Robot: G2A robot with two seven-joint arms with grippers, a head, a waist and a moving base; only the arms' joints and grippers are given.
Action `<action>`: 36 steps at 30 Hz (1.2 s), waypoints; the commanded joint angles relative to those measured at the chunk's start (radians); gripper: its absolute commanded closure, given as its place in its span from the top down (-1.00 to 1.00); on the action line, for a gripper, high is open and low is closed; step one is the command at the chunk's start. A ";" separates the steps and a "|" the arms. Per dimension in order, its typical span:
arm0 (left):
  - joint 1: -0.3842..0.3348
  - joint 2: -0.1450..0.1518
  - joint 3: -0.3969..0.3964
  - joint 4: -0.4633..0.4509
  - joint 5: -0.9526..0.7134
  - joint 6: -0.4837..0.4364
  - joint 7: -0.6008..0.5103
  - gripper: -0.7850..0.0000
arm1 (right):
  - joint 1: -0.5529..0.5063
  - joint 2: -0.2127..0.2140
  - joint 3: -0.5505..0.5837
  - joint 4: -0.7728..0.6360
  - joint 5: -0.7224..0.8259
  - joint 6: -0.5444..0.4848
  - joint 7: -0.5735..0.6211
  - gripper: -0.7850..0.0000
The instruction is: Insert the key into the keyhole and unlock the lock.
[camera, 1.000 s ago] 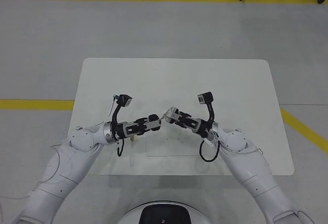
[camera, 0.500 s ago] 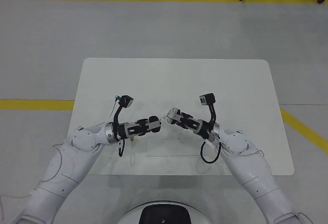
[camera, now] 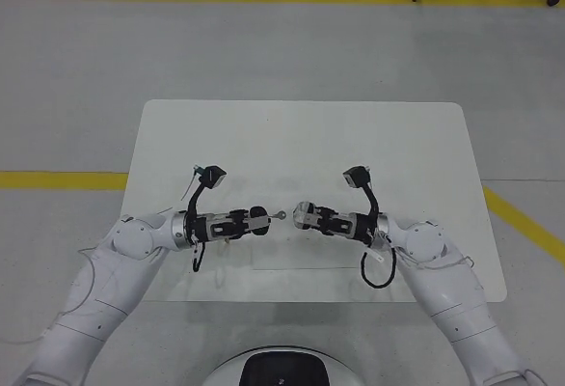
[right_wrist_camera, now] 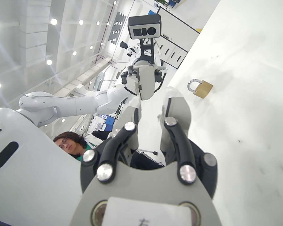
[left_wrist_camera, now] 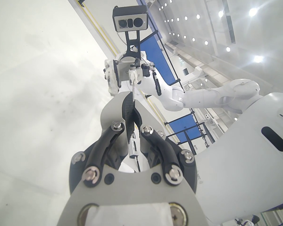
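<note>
Now, at the middle of the top view frame, the left gripper (camera: 264, 216) and the right gripper (camera: 302, 213) are held nose to nose above the table (camera: 408, 135), just apart. The key (left_wrist_camera: 133, 90) is pinched at the very tips of the left gripper, with the pads clamped tight and a good length of metal left showing. The right gripper is partly open and nothing is carried in it. And the lock (right_wrist_camera: 201, 88) is laid flat on the table, shackle seemingly closed, beyond the right gripper's tips and touched by nothing.

That is where trouble is expected. A loose lock can be shoved away the instant the key is pressed against it. Unless it is braced by the free gripper, it is likely to be slid or spun rather than entered. So little of the key is gripped that it could be twisted between the pads, or dropped outright once turning force is applied. Which face carries the keyhole cannot be told, so a misaligned approach cannot be ruled out, and the blade could be jammed or bent. A pickup of the flat lock could also be fumbled.
</note>
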State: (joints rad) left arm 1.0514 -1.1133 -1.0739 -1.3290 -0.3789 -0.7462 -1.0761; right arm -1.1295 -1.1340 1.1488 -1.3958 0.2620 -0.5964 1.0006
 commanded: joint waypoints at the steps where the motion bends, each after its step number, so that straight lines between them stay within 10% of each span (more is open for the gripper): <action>1: 0.000 0.004 0.005 -0.008 0.000 0.017 -0.015 -1.00 | -0.001 0.003 0.003 -0.008 0.009 0.016 0.017 0.06; 21: -0.041 0.011 0.057 0.036 0.006 0.053 -0.051 -1.00 | 0.069 -0.012 -0.103 0.020 0.009 0.073 0.054 -0.44; 25: -0.045 0.011 0.064 0.043 0.007 0.047 -0.045 -1.00 | 0.078 -0.015 -0.115 0.032 0.014 0.074 0.056 -1.00; 30: -0.053 0.013 0.071 0.050 0.022 0.044 -0.041 -1.00 | 0.085 -0.016 -0.123 0.044 0.020 0.064 0.060 -1.00; 32: -0.053 0.015 0.070 0.052 0.016 0.042 -0.040 1.00 | 0.086 -0.016 -0.122 0.047 0.025 0.059 0.059 -1.00; 36: -0.045 0.022 0.053 0.049 0.009 0.027 -0.025 1.00 | 0.087 -0.015 -0.116 0.056 0.048 0.042 0.072 -1.00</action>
State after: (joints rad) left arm 1.0030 -1.0935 -1.0143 -1.2788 -0.3650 -0.7143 -1.1060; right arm -1.0433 -1.1492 1.0300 -1.3425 0.3050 -0.5508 1.0697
